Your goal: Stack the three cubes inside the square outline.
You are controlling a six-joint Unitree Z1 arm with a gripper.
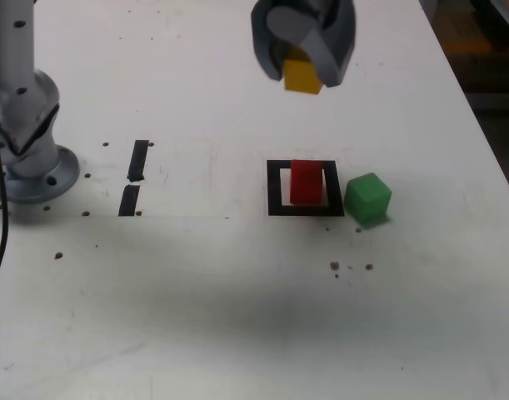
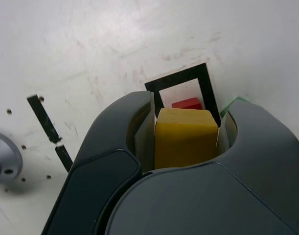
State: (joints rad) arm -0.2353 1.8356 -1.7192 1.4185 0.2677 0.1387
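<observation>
My gripper [image 1: 304, 71] hangs high above the table, shut on the yellow cube [image 1: 302, 75], which shows between the two dark fingers [image 2: 187, 137]. Below it the red cube [image 1: 305, 182] stands inside the black square outline [image 1: 276, 185]. The green cube [image 1: 368, 198] sits on the table just outside the outline, on the exterior view's right, close to its edge. In the wrist view the red cube [image 2: 187, 104] peeks out past the yellow one, inside the square outline [image 2: 178, 78], and only a sliver of the green cube [image 2: 232, 104] shows beside a finger.
The arm's grey base [image 1: 25, 125] stands at the exterior view's left with a black cable beside it. Two short black strips [image 1: 135, 177] lie between base and outline. The table's right edge [image 1: 487, 142] runs well to the right of the green cube.
</observation>
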